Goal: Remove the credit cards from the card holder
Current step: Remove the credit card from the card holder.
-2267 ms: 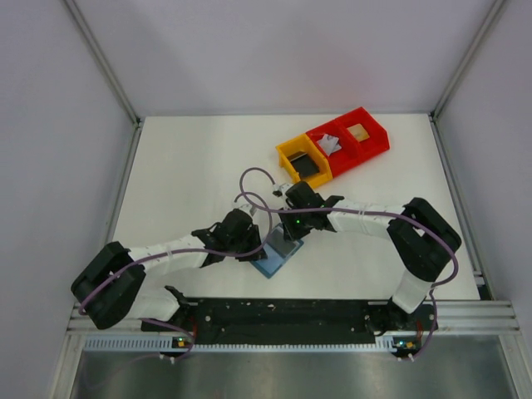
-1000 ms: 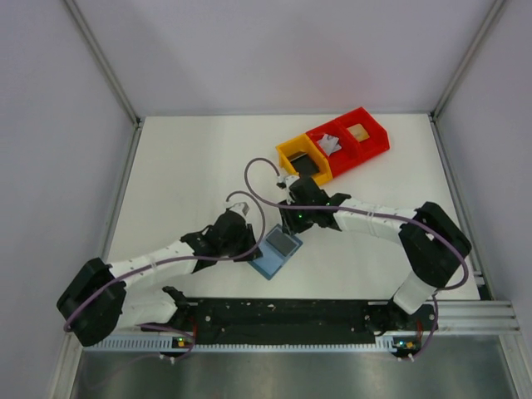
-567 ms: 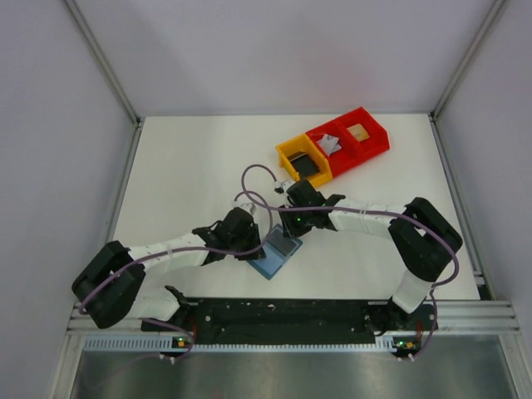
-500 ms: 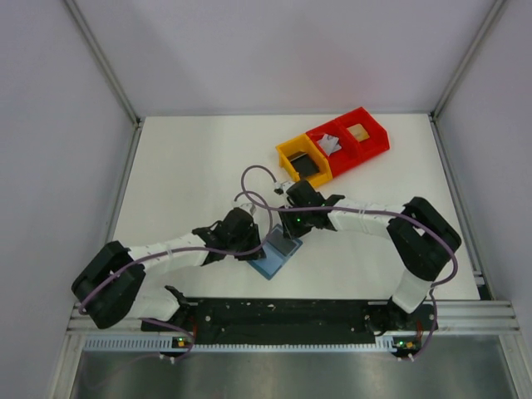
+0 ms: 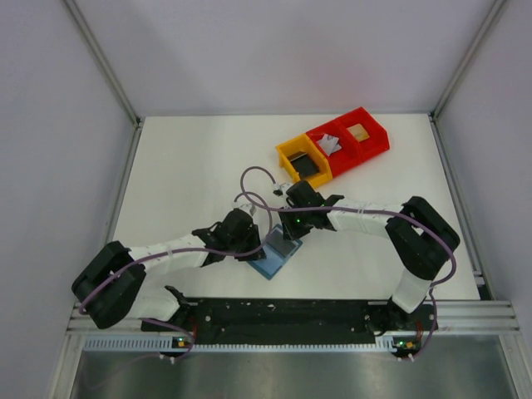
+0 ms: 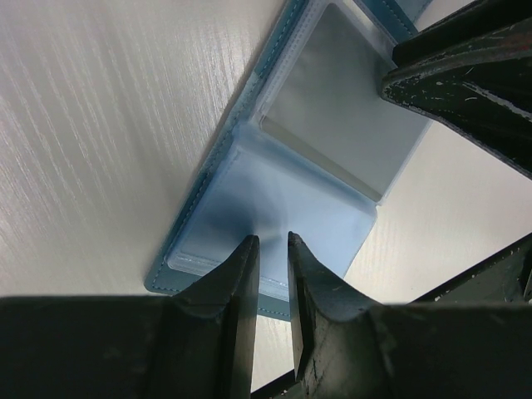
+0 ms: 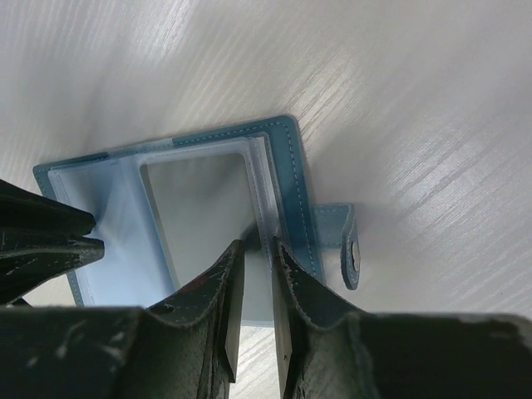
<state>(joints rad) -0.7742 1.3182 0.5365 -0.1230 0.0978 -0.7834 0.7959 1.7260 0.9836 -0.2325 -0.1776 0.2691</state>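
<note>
The teal-blue card holder lies open on the table between my two grippers. Its clear sleeves hold a pale grey credit card, which also shows in the left wrist view. My left gripper is nearly closed, over the pale blue sleeve at the holder's near end. My right gripper is nearly closed on the sleeve edge beside the grey card, next to the snap tab. Whether it grips the card itself I cannot tell. In the top view the two grippers flank the holder.
A yellow bin holds a dark card. Joined red bins at the back right hold a pale card and a tan card. Purple cables loop above both wrists. Frame rails edge the table.
A second ago the left arm was stretched out lower left and the holder lay more exposed. Both grippers have since closed in on it. Nothing has visibly moved in the last half second.
</note>
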